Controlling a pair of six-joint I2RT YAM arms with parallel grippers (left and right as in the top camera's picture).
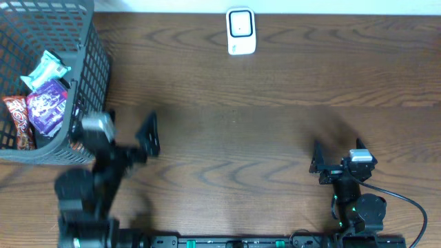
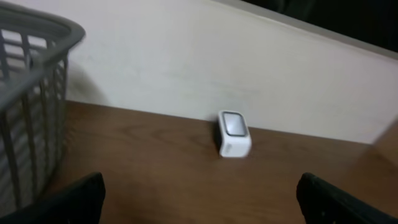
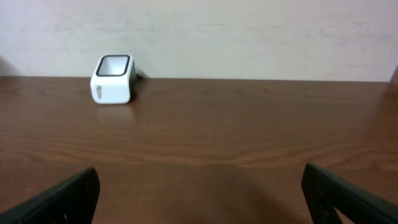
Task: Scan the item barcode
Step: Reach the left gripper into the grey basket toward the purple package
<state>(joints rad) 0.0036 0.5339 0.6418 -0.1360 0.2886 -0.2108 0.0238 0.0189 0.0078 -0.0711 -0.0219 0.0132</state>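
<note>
On the left side of the brown wooden surface (image 1: 275, 124), reaching to its far edge, a dark grey plastic mesh basket (image 1: 93, 65). Inside it, lying loose and close together: a shiny purple snack packet (image 1: 47, 107), a red printed packet (image 1: 17, 120) on its left, and a pale green and white packet (image 1: 49, 67) behind them, toward the far wall. Barcodes too small to make out from above. All three packets enclosed by the tall mesh walls, open only at the top.

At the far edge of the surface, near the middle and close to the pale wall, a small white box-shaped scanner with a pale, dark-rimmed window (image 1: 240, 31), standing alone and well apart from the basket. Visible also from the left wrist (image 2: 234, 132), a little right of centre, and from the right wrist (image 3: 113, 78), far to the left. Only bare wood between the scanner and both arms.

Left fingers (image 1: 148, 134) spread wide, released, grasping nothing, placed just beside the near right corner of the basket; touching the mesh or not, cannot tell. From the left wrist, the basket wall (image 2: 31, 124) rising high at the left, directly beyond one dark fingertip.

Right fingers (image 1: 316, 157) also spread wide, released and empty, over the near right part of the surface, well apart from both basket and scanner.
</note>
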